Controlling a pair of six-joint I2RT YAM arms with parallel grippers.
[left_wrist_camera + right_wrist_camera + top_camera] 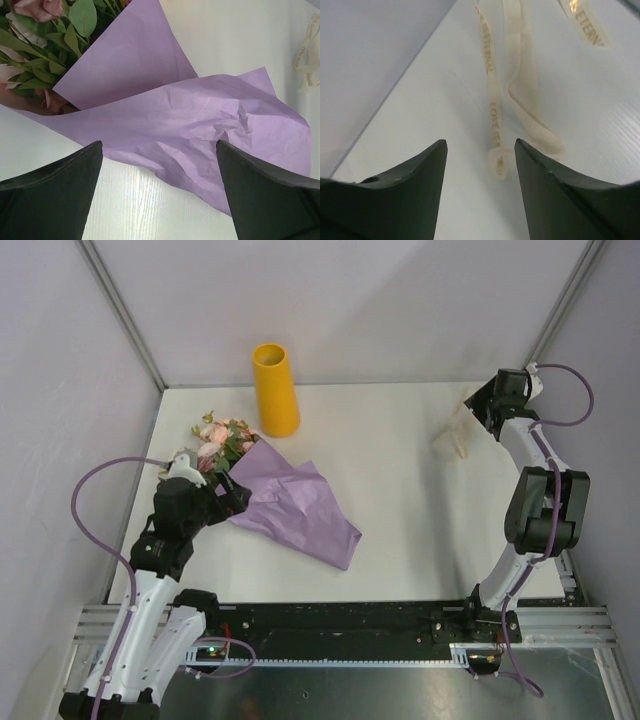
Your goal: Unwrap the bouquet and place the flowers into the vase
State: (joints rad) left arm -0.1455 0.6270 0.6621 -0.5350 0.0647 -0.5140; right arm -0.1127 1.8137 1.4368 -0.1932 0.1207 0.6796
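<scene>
Right gripper [480,142] apart over cream ribbon [493,112], lettering plain only from wrist; left gripper [159,144] apart over lilac paper [175,110].

Matt creased lilac paper [165,115]; satiny cream ribbon [493,117]; smooth vase [275,390]

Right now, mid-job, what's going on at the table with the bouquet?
The cream ribbon is off and lies at the far right of the table, its end below the parted jaws of the right hand. The left hand hovers open, well above the loosened lilac paper, which partly wraps the flowers. The yellow vase stands upright behind them, no flowers in it.
</scene>
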